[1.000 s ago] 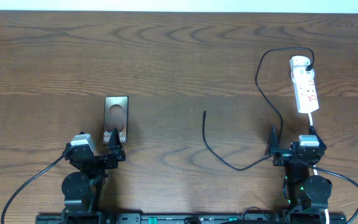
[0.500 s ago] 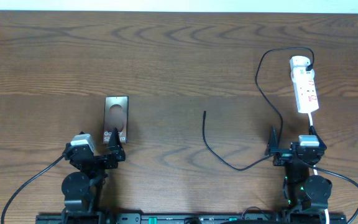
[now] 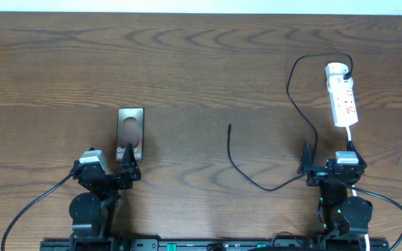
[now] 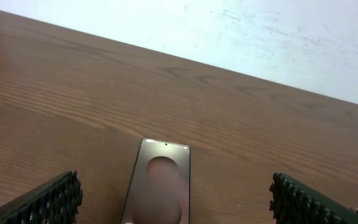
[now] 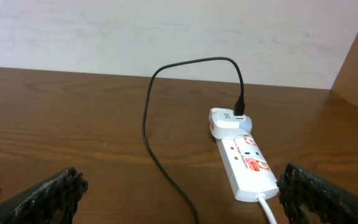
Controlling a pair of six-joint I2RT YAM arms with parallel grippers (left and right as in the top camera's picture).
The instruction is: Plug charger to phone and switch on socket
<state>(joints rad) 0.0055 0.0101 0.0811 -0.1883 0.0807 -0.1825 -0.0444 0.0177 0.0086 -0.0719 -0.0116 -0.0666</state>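
Nothing has moved in the last second: the left gripper (image 4: 176,208) and right gripper (image 5: 182,199) wait at the near edge, fingers apart and empty, with the phone (image 3: 131,132) just beyond the left one, the charger's free end lying mid-table and its other end plugged in at the socket (image 3: 341,97) far right, so the phone is not yet plugged in.

The table (image 3: 201,63) is grained wood, the phone (image 3: 131,127) glossy (mirror-like), the socket (image 3: 342,97) smooth white plastic.

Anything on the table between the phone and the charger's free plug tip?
Nothing. The overhead view shows only bare table between the phone and the plug tip.
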